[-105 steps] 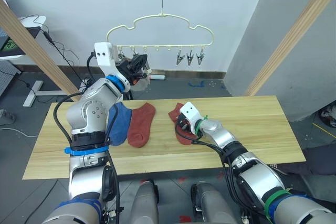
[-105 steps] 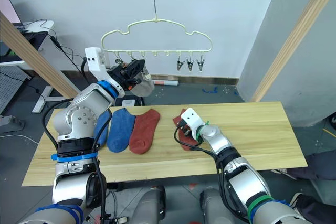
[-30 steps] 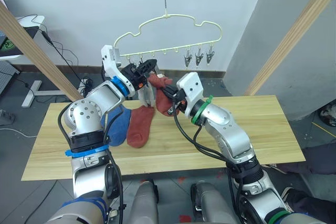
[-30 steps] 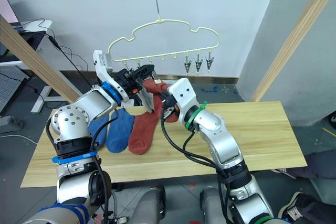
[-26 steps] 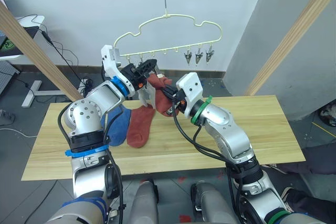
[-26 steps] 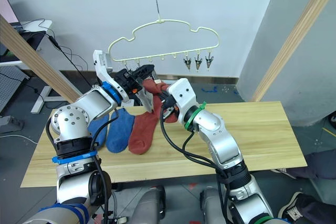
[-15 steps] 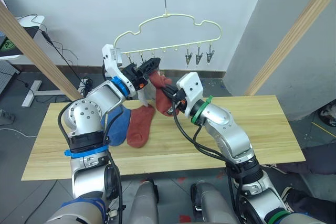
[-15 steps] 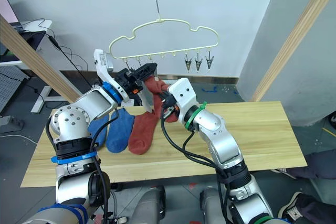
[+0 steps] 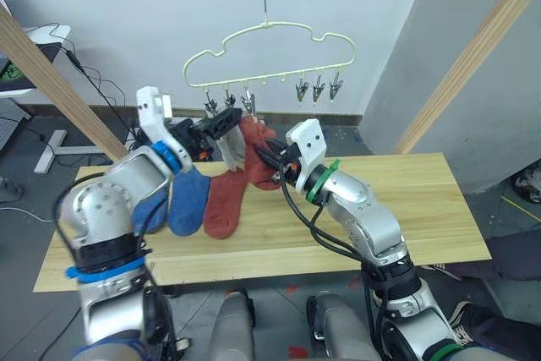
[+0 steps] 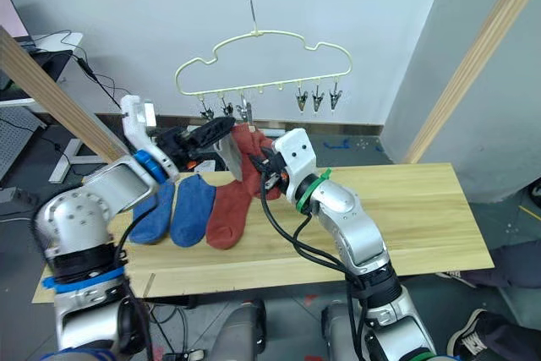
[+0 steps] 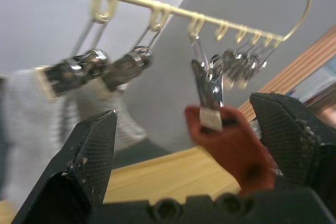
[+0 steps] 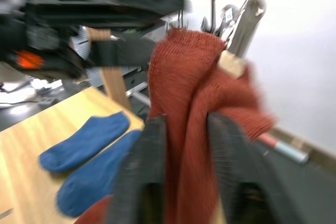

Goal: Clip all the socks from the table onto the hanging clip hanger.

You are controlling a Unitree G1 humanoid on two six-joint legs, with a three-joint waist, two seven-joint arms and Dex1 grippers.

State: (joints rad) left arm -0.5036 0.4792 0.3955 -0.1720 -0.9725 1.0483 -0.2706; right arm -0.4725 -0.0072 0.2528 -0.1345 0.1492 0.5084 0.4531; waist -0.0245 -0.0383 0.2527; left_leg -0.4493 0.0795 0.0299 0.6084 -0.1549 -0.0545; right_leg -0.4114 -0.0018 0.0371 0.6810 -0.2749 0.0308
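Now the red sock [image 10: 251, 151] hangs under the hanger [image 10: 264, 69], pinched at its top edge by the third clip [image 11: 206, 85] from the hanger's left end. The right tool [image 10: 264, 168] is closed on this sock, just below the clip. I think it holds on so the sock cannot slip out before the clip bites well.

The left tool [image 9: 218, 123] sits just beside the hanger's left clips, with its two fingers spread wide and nothing between them. It looks like it has let the clip snap shut and is ready to move off.

Two grey socks hang from the hanger's left clips, right next to the red one. The three clips at the hanger's right end hang bare, so there is room for more.

Below the hanger, on the counter [image 10: 406, 209], lie three more socks side by side: one more red sock [image 10: 225, 209] and two blue socks [image 10: 177, 207]. They lie flat and close to the arms, so they should be easy to grab.

I think the task is about half done.
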